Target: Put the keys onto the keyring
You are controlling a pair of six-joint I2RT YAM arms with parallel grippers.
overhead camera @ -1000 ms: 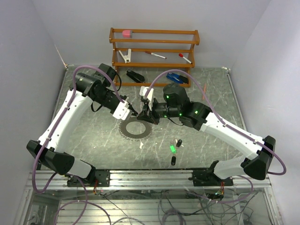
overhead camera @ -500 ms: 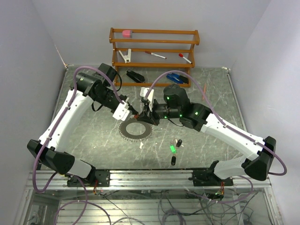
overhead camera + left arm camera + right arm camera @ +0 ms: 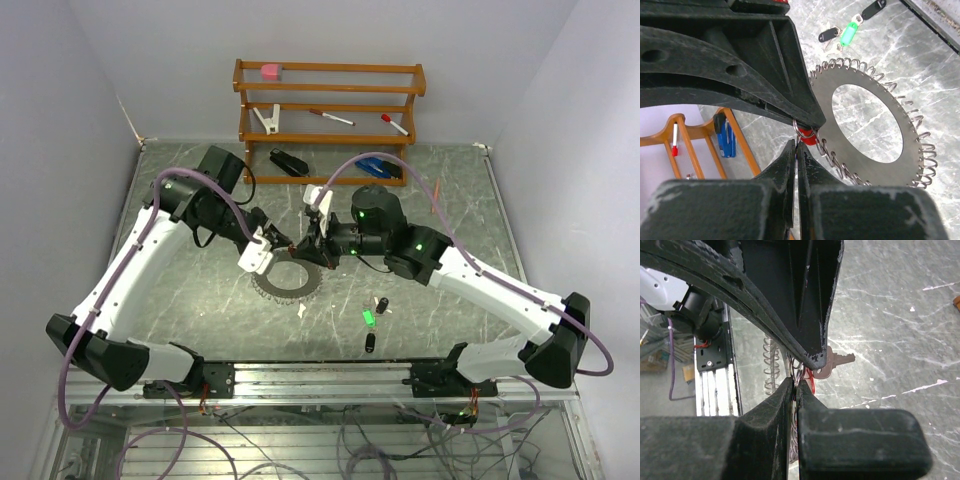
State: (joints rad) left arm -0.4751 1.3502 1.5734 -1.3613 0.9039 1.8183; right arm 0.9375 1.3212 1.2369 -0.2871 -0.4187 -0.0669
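The keyring [image 3: 300, 291], a toothed grey disc edged with wire loops, is held up above mid-table; in the left wrist view the keyring [image 3: 824, 86] fills the right side. Both grippers meet at its far rim. My left gripper [image 3: 285, 246] [image 3: 798, 143] is shut at the small wire ring of the red key [image 3: 810, 139]. That red key [image 3: 834, 362] shows its metal blade beside my right gripper [image 3: 796, 384], which is shut on wire loops of the keyring's rim. A green key [image 3: 368, 318] [image 3: 847, 34] and two black keys [image 3: 381, 304] [image 3: 369, 343] lie loose on the table.
A wooden rack [image 3: 330, 100] stands at the back with red-capped markers, a white clip and a pink block. A black stapler [image 3: 290, 162] and a blue tool [image 3: 378, 167] lie before it. The metal rail runs along the near edge.
My left gripper has stayed at the keyring's far rim, and its jaws have closed. The right arm has barely moved.
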